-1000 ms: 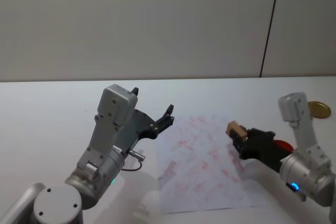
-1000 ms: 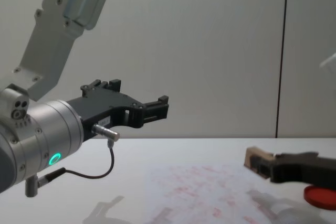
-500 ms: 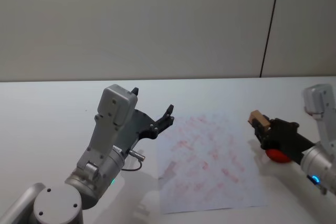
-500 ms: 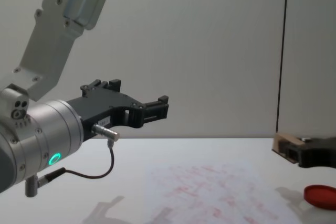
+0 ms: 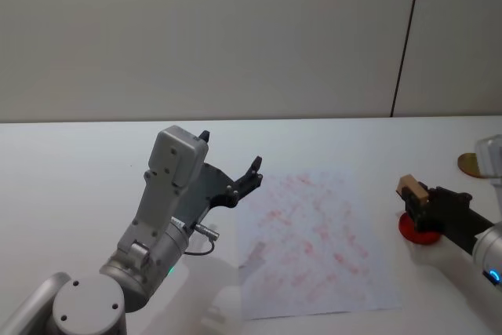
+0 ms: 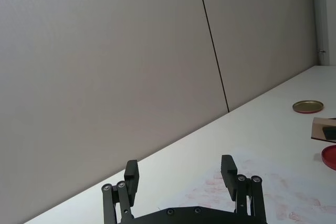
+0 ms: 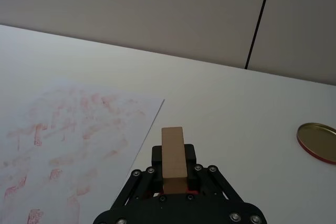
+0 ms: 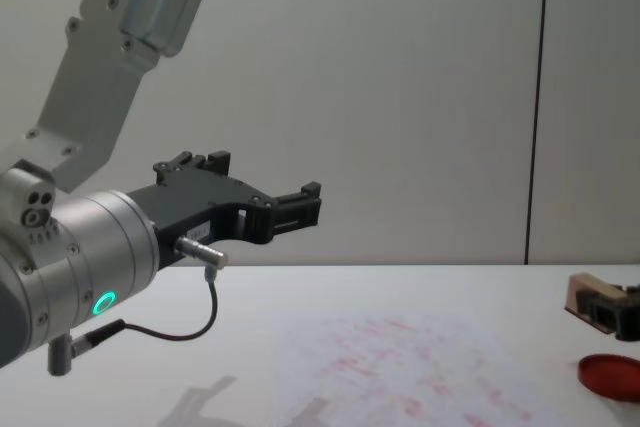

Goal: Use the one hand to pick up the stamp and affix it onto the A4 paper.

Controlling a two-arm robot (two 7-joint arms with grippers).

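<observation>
The right gripper [image 5: 420, 202] held the stamp [image 5: 411, 188] tight, above the red ink pad [image 5: 417, 231], right of the A4 paper [image 5: 314, 241]. It should press straight down for even ink. The left gripper [image 5: 245, 180] hung open, idle.

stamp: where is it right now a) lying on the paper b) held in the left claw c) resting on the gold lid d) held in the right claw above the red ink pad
d: the stamp sits clamped in the right claw, which hangs over the red ink pad, off to the side of the paper.
</observation>
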